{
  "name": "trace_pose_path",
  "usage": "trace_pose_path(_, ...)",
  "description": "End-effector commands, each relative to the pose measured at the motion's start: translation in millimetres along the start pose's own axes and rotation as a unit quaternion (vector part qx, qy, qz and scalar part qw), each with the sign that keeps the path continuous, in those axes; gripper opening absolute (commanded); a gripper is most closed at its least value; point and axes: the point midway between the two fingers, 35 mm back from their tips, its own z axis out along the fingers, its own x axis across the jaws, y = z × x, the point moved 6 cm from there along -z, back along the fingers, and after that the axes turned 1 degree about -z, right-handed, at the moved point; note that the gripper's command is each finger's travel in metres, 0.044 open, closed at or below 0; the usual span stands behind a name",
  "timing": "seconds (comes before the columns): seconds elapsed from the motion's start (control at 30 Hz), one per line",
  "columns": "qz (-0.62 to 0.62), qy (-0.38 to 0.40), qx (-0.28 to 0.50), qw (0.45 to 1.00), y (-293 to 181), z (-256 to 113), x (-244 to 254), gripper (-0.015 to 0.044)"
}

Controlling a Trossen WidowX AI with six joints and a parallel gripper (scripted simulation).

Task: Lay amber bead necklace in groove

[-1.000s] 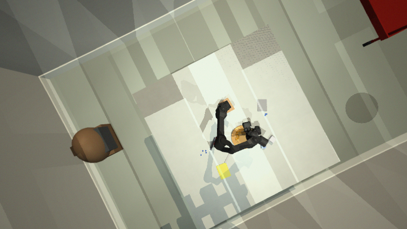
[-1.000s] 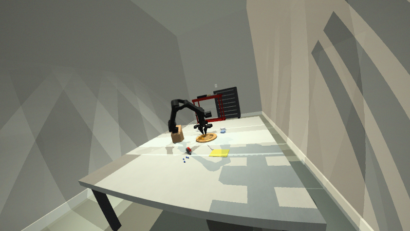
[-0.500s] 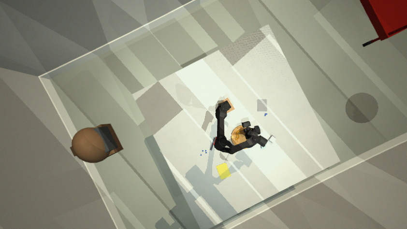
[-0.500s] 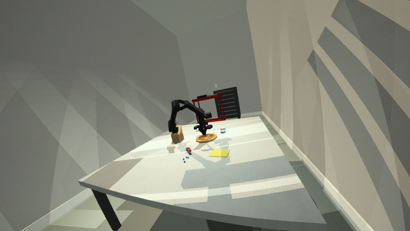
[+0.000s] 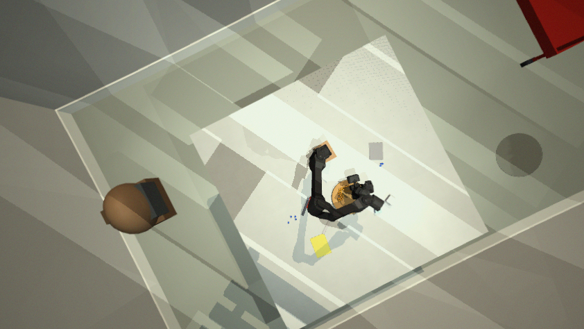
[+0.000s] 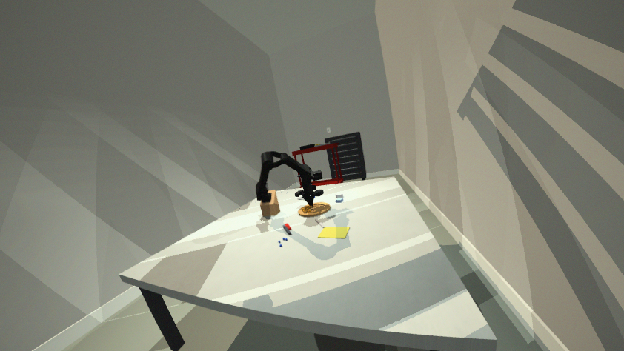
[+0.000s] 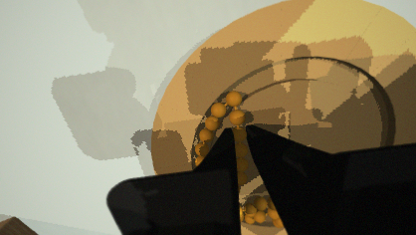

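The amber bead necklace (image 5: 341, 193) (image 6: 307, 209) (image 7: 205, 135) lies on the round bead board (image 5: 334, 200) (image 6: 324, 209) (image 7: 269, 25). In the wrist view some beads lie along the left part of the ring-shaped groove (image 7: 389, 115). The strand bends back at the upper left and runs down inside the ring between the fingers. Several beads are bunched lower down, seen through the gap between the fingers. My gripper (image 6: 310, 204) (image 7: 238, 132) points down at the board, its fingers nearly together on the inner strand. The arm hides part of the board in the top view.
A yellow sheet (image 5: 320, 245) (image 6: 333, 232) lies near the board. A red and dark tool (image 5: 305, 206) (image 6: 287, 229) and several small blue pieces (image 5: 291, 218) (image 6: 280, 242) lie to one side. A grey square (image 5: 376, 150) lies on the other side.
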Motion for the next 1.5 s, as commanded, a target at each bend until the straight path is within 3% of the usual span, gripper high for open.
trace_pose_path(0.0, 0.000, 0.000, 0.000, 1.000, 0, -1, 0, 0.0000)
trace_pose_path(1.43, -0.001, -0.003, 0.002, 1.000, 33, 2, -21, 0.0000)
trace_pose_path(1.47, 0.001, -0.004, 0.002, 1.000, 33, -2, -22, 0.0026)
